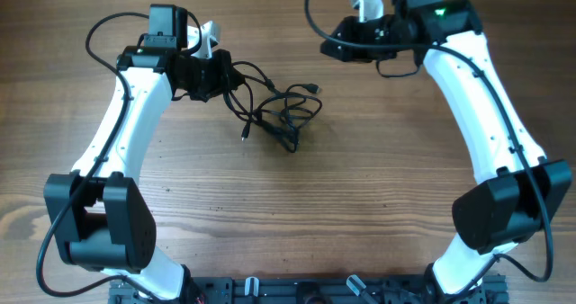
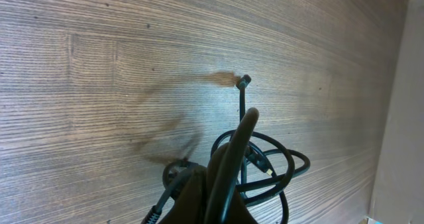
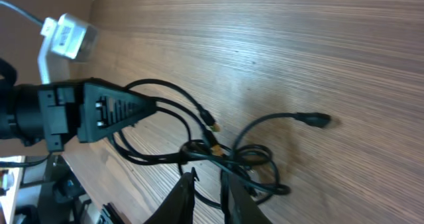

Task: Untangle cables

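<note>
- I find the left gripper (image 1: 225, 73) with jaws together, pinching a strand of the cables (image 1: 286, 113).
- The bundle lies on the wooden table (image 1: 360, 178), at its 4 o'clock.
- Right gripper (image 3: 207, 182): fingers slightly apart, empty, at the bundle's 1 o'clock.

The overhead camera looks straight down on the tabletop (image 1: 360, 178) from well above, with both arm bases at its near edge. The left wrist camera sits close over the wood, looking down past the left gripper (image 2: 246, 118) onto the cables (image 2: 278, 164). The right wrist camera, by the far edge, faces low across the tabletop past the right gripper (image 3: 207, 184) toward the left arm. All three views share the cables.
</note>
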### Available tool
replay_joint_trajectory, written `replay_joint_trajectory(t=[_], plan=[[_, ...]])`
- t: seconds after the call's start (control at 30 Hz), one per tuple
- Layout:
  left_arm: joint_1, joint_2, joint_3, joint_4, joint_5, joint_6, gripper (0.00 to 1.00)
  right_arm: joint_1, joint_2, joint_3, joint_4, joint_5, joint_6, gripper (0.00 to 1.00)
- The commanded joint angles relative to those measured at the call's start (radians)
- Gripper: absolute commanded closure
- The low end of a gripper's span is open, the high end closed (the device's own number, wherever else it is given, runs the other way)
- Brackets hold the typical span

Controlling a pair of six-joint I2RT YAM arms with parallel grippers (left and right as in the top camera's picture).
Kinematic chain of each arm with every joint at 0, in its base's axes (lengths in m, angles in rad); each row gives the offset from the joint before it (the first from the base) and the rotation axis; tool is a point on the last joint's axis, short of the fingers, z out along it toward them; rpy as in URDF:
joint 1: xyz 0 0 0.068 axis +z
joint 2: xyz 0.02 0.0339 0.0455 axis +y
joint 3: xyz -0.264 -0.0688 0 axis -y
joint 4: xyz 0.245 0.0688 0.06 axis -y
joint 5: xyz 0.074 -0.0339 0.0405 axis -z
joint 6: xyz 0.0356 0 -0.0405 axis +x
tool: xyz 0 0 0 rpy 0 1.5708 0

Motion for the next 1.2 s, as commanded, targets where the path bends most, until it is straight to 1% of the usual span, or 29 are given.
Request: replay_joint_trajectory(t=[0.0, 0.07, 0.13, 0.17, 0.2, 0.23, 0.27, 0.3, 0.37, 0.47, 0.5, 0.57, 0.63, 0.77, 0.8, 0.83, 0.87, 0.9, 0.97, 1.0, 1.1, 1.17], plan=[[0.000, -0.012, 0.002, 0.014, 0.002, -0.074, 0.96, 0.046, -0.023, 0.016, 0.016, 0.071, 0.102, 0.83], [0.001, -0.012, 0.002, 0.032, -0.002, -0.155, 0.96, 0.066, -0.022, 0.016, 0.025, 0.109, 0.124, 0.82], [0.001, -0.012, 0.002, 0.056, -0.001, -0.256, 0.96, 0.101, -0.021, 0.016, 0.043, 0.154, 0.094, 0.78], [0.001, -0.012, 0.002, 0.063, -0.002, -0.258, 0.96, 0.138, -0.011, 0.016, 0.045, 0.190, 0.084, 0.69], [0.001, -0.012, 0.002, 0.062, -0.002, -0.258, 0.96, 0.151, -0.004, 0.016, 0.043, 0.181, 0.098, 0.67], [0.001, -0.012, 0.002, 0.062, -0.002, -0.259, 0.96, 0.163, 0.007, 0.016, 0.039, 0.181, 0.131, 0.61], [0.001, -0.012, 0.002, 0.062, -0.009, -0.285, 0.96, 0.180, 0.016, 0.016, 0.037, 0.180, 0.174, 0.51], [0.001, -0.012, 0.002, 0.056, -0.038, -0.352, 0.96, 0.198, 0.027, 0.016, 0.039, 0.181, 0.218, 0.43], [-0.005, -0.012, 0.002, 0.055, -0.074, -0.484, 0.96, 0.242, 0.060, 0.016, 0.046, 0.193, 0.308, 0.38], [-0.005, -0.012, 0.002, 0.055, -0.081, -0.613, 0.96, 0.290, 0.093, 0.016, 0.038, 0.244, 0.371, 0.38], [-0.005, -0.012, 0.002, 0.055, -0.085, -0.653, 0.96, 0.303, 0.109, 0.016, 0.039, 0.245, 0.371, 0.38], [-0.005, -0.012, 0.002, 0.054, -0.084, -0.699, 0.96, 0.317, 0.130, 0.016, 0.042, 0.284, 0.406, 0.38], [-0.006, -0.012, 0.002, 0.043, -0.083, -0.703, 0.96, 0.321, 0.160, 0.015, 0.059, 0.360, 0.450, 0.38], [-0.017, -0.012, 0.002, 0.024, -0.083, -0.702, 0.96, 0.321, 0.235, 0.012, 0.140, 0.362, 0.475, 0.38], [-0.026, -0.012, 0.002, 0.024, -0.083, -0.702, 0.96, 0.321, 0.264, 0.012, 0.186, 0.354, 0.476, 0.39], [-0.034, -0.012, 0.002, 0.025, -0.083, -0.702, 0.96, 0.321, 0.292, 0.012, 0.235, 0.331, 0.475, 0.44], [-0.045, -0.012, 0.002, 0.025, -0.084, -0.702, 0.96, 0.321, 0.305, 0.012, 0.261, 0.322, 0.475, 0.51], [-0.051, -0.012, 0.002, 0.025, -0.084, -0.702, 0.96, 0.320, 0.320, 0.012, 0.284, 0.340, 0.475, 0.60], [-0.052, -0.012, 0.002, 0.025, -0.084, -0.702, 0.96, 0.316, 0.327, 0.012, 0.272, 0.395, 0.472, 0.87], [-0.048, -0.012, 0.002, 0.025, -0.096, -0.700, 0.96, 0.307, 0.327, 0.012, 0.262, 0.417, 0.471, 0.96], [-0.029, -0.012, 0.002, 0.002, -0.237, -0.691, 0.96, 0.230, 0.293, 0.013, 0.251, 0.354, 0.404, 0.96], [-0.005, -0.012, 0.002, -0.057, -0.462, -0.691, 0.96, 0.119, 0.206, 0.013, 0.245, 0.251, 0.322, 0.96]])
